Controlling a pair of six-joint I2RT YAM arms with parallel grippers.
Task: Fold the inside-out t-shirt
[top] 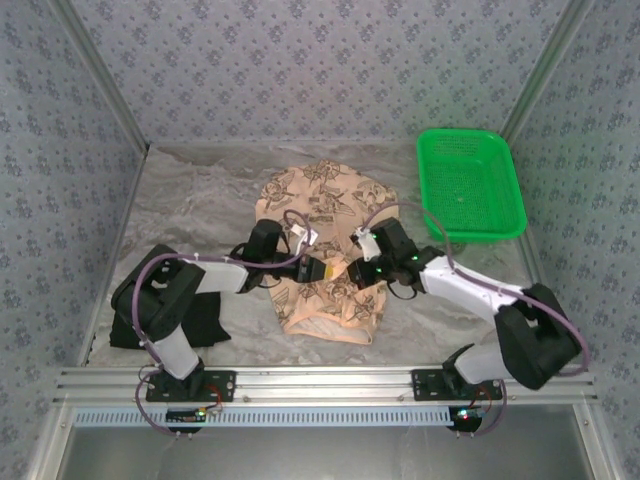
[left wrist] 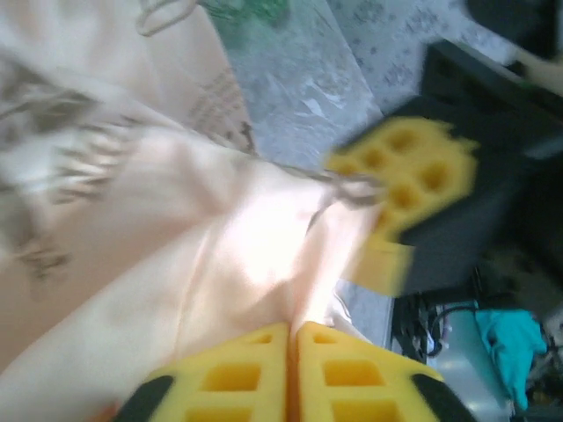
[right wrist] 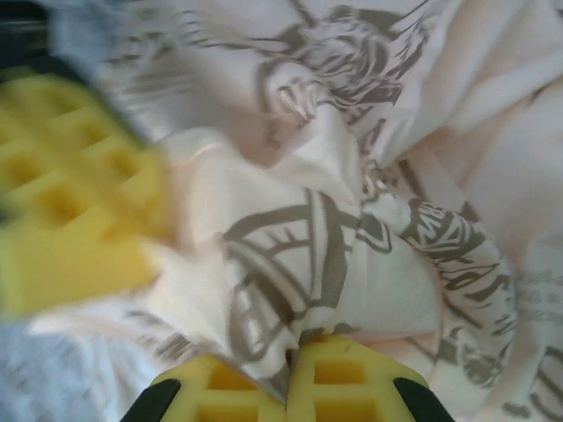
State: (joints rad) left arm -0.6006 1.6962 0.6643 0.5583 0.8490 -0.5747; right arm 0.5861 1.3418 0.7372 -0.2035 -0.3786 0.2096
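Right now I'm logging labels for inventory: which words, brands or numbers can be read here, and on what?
No text is legible.
Shirt, banner in its print: lettering, too blurred to read.
Shirt, right edge of the right wrist view: faint small lettering, too small to read.
Basket: no text seen.

A green plastic basket (top: pixel 470 185) is sitting at the far right of the grey marbled table (top: pixel 190 200). A black folded garment (top: pixel 212 325) is lying at the table's near left corner, well apart from the basket. Patterned wallpaper panels (top: pixel 300 70) are enclosing the table on three sides. An aluminium rail (top: pixel 330 378) is running along its near edge. In the left wrist view a green blur (left wrist: pixel 246 9) is showing at the top edge, possibly that same basket.
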